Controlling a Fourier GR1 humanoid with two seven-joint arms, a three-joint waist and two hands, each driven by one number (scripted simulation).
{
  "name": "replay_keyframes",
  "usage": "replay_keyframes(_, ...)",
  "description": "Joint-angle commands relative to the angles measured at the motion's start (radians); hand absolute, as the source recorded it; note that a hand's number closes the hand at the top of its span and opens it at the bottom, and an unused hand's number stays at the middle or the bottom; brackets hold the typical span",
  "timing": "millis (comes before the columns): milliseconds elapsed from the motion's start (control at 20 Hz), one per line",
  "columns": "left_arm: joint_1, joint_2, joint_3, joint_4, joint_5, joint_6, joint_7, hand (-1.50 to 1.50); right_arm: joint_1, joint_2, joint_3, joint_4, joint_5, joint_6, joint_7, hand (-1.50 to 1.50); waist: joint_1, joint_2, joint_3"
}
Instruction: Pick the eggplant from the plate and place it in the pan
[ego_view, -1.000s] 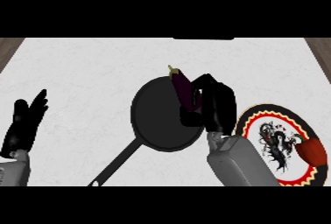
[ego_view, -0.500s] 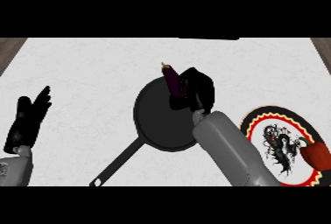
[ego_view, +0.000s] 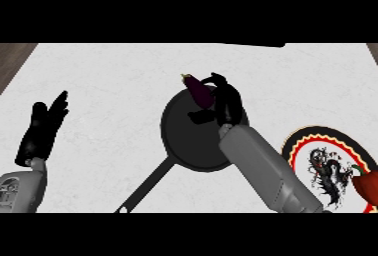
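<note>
On the counter, left to right:
Counter (ego_view: 111, 75): pale, marbled top; it carried every item listed below.
Left hand (ego_view: 44, 127): showed near the left edge, resting above the counter, fingers straight and released, pointing away from the robot; it held nothing.
Pan (ego_view: 184, 145): dark and round, lay near the middle of the counter; its long handle ran toward the lower left.
Eggplant (ego_view: 198, 92): dark purple, stem end pointing away from the robot; it was being released over the far rim of the pan. Whether it touched the pan could not be told.
Right hand (ego_view: 225, 102): was over the pan's far right part, fingers and thumb opening away from the eggplant, letting it go; the grey forearm crossed the pan's right rim.
Plate (ego_view: 321, 165): lay right of the pan, with a red, yellow and black rim and a black figure on white.
Red item (ego_view: 365, 182): sat at the plate's right edge, cut by the view's border; its kind could not be told.
</note>
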Motion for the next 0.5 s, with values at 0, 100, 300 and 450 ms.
replay_keyframes(0,0.014,-0.018,-0.005,0.005,-0.011,0.018,-0.023,0.00,-0.046,0.007,-0.003,0.100,-0.134,-0.014,-0.126,-1.50,0.004,0.006,0.002)
replay_keyframes(100,0.001,0.009,0.012,0.028,0.007,-0.014,-0.020,0.00,-0.031,0.007,0.010,0.081,-0.185,-0.073,-0.177,-1.50,0.008,0.008,0.002)
replay_keyframes(300,-0.013,-0.010,0.011,0.027,-0.003,0.014,-0.006,0.00,-0.033,0.007,-0.014,0.075,-0.273,-0.152,-0.309,-1.50,0.000,0.007,0.002)
replay_keyframes(450,-0.009,-0.012,0.003,0.012,-0.007,0.013,-0.003,0.00,-0.052,0.007,-0.022,0.077,-0.323,-0.234,-0.365,-1.50,-0.004,0.003,0.002)
